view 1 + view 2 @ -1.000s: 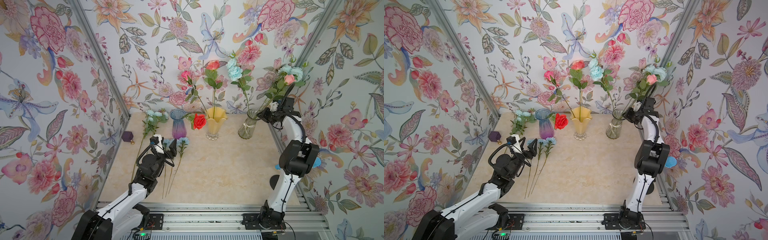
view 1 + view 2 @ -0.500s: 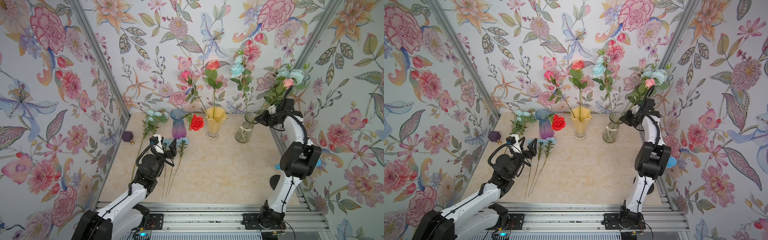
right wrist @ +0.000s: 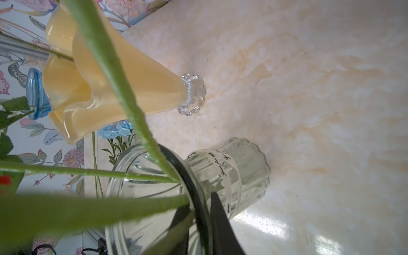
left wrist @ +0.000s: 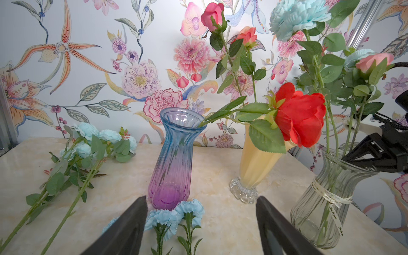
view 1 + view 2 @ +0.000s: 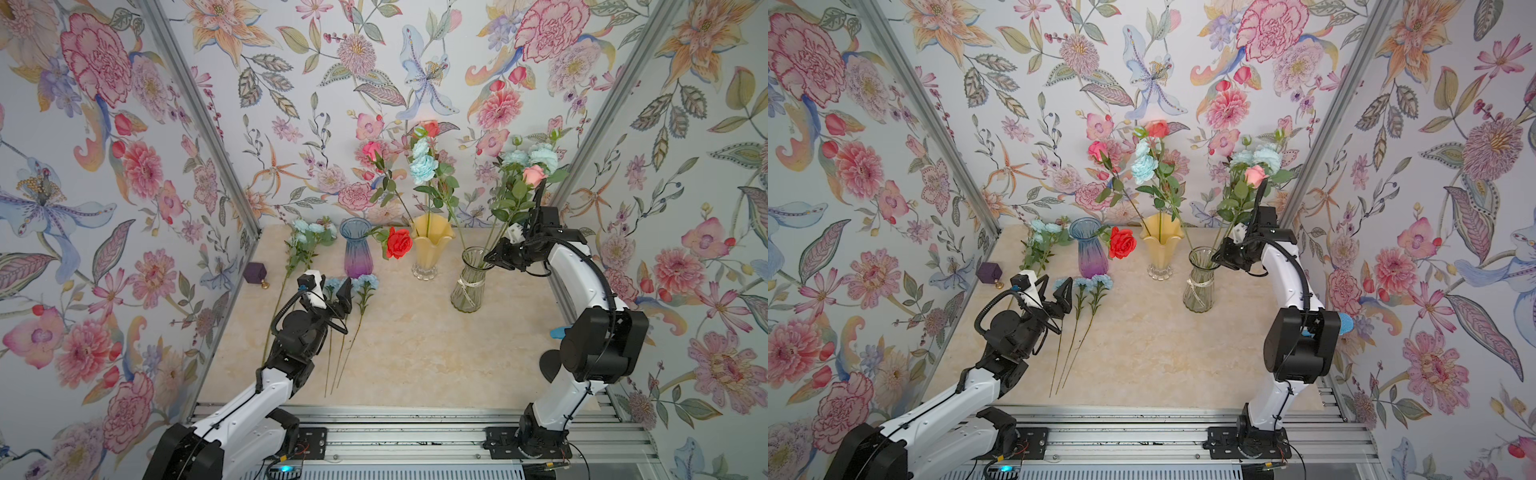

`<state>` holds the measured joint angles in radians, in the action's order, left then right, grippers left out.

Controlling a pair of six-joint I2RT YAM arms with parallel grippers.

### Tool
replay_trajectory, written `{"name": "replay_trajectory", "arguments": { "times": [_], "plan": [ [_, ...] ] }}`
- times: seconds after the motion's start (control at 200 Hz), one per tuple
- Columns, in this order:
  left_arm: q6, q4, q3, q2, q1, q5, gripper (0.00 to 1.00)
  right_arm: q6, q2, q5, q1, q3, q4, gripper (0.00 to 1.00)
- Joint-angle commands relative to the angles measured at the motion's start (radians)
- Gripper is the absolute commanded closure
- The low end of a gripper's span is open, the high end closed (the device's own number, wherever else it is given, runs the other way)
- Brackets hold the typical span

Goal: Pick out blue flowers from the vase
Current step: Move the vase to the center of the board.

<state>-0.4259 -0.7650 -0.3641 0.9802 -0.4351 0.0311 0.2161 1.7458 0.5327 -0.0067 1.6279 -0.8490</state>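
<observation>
At vase (image 5: pixel 468 286) rim: R hand (image 5: pixel 489 257) grips clear vase.

Top views look down over the whole table (image 5: pixel 415 353); both wrist views closely share the clear vase (image 4: pixel 320 220).

vases (image 5: pixel 356 253) 3 | roses (image 5: pixel 399 242) 4 | single blue flowers (image 5: pixel 366 281) on table (image 5: pixel 415 340) 3 | purple cube (image 5: pixel 254 272) 1

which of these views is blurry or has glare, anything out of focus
Right wrist view: the green stems nearest the lens are smeared out of focus, and bright glare sits on the table beside the clear vase; left wrist view: sharp, the red rose crisp; both top views: even, soft light.
</observation>
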Motion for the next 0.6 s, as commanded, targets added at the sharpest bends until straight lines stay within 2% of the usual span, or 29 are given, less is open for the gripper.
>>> {"name": "replay_trajectory", "arguments": {
  "times": [0.0,0.315,0.595],
  "plan": [
    [0.003,-0.037,0.013,-0.017,-0.007,0.011,0.21,-0.014,-0.099,0.023,0.047,-0.063,0.018,1.00],
    [-0.002,-0.046,0.016,-0.010,-0.008,0.010,0.21,0.066,-0.307,0.025,0.142,-0.261,0.156,1.00],
    [-0.006,-0.051,0.019,-0.009,-0.008,0.008,0.21,0.124,-0.325,-0.007,0.306,-0.312,0.242,1.00]
  ]
}}
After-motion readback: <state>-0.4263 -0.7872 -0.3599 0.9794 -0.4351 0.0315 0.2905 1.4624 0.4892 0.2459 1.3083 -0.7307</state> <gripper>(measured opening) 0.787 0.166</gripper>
